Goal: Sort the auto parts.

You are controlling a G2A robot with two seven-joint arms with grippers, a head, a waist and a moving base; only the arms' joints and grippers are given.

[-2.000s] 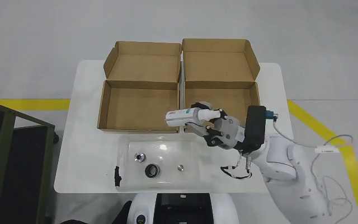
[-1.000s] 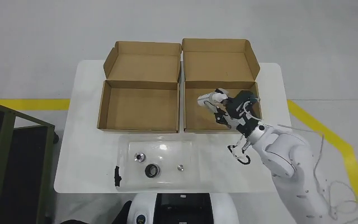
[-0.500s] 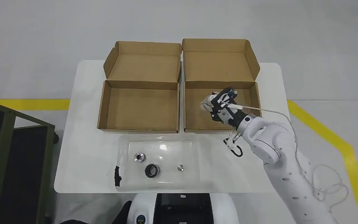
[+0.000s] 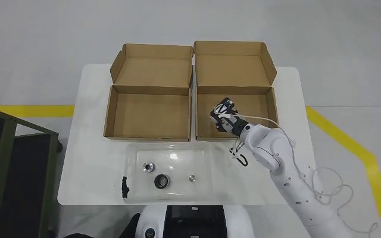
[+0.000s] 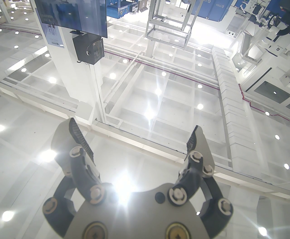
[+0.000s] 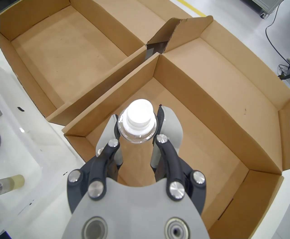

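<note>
On the white table [image 4: 89, 149], seen from above, two open cardboard boxes sit side by side across the middle of the frame: the left box [image 4: 149, 116] and the right box [image 4: 257, 110], inner walls touching. Below them, at lower centre, lies a clear tray [image 4: 178, 156] holding three small parts: a silver fitting [image 4: 149, 167], a black ring [image 4: 162, 181] and a small metal piece [image 4: 192, 177]. The right arm comes in from the lower right. The right gripper [image 4: 227, 115] hangs over the lower left part of the right box, clamped on a bottle [image 4: 219, 110] with a white cap. Any label on the bottle is too small to read.

From the left wrist, the left gripper [image 5: 133, 135] points up at a ceiling [image 5: 158, 101] of bright lamps. Its two toothed fingers are spread wide with nothing between them. A dark hanging screen [image 5: 70, 15] and a sign [image 5: 54, 34] on the column under it carry print too small to read.

From the right wrist, the right gripper's fingers [image 6: 166, 122] press both sides of the clear bottle [image 6: 138, 122], whose white cap faces the camera. The bottle sits over the floor of the right box [image 6: 215, 101], near the corner closest to the tray. The left box [image 6: 68, 52] adjoins it, and the tray [image 6: 22, 140] lies just beside both, with a pale cylinder [image 6: 13, 181] in it
</note>
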